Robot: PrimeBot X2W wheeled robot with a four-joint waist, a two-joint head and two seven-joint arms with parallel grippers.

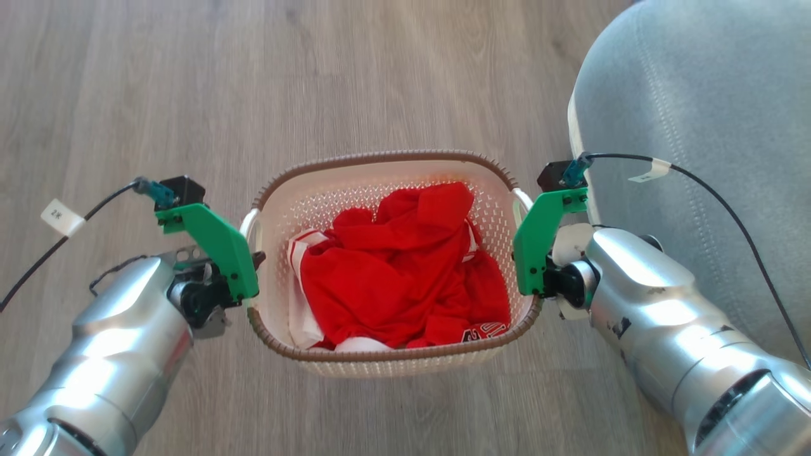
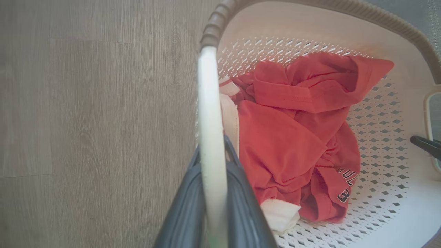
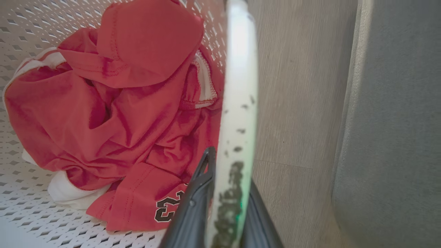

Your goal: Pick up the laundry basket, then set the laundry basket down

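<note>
1. The laundry basket (image 1: 380,157) is a small rounded rectangle of white plastic. Its walls and base are pierced with rows of little diamond holes, and a brown braided-look rim runs round the top.
2. A crumpled red garment (image 1: 405,266) with white trim and dark printed lettering lies inside, heaped over most of the base.
3. The left end effector (image 2: 212,155) is narrowed onto the smooth white left handle (image 2: 208,103), with a dark finger pressed to each side of the band.
4. The right end effector (image 3: 231,165) grips the right handle (image 3: 241,69) the same way. That handle is speckled with dark marks near the fingers.
5. In the head view the basket sits centred between the two silver forearms, and a green bracket (image 1: 215,244) stands at each wrist, just beside the rim.
6. I cannot tell whether the basket's base touches the floor (image 1: 190,76).
7. On the left and ahead of the basket, the floor is open.
8. On the right, a grey upholstered seat (image 1: 697,126) with stitched seams stands near the right wrist, leaving a narrow strip of floor.
9. The floor is pale grey-brown wood-grain plank, matt and even.
10. A black cable with a white tag (image 1: 61,218) trails from the left wrist.
</note>
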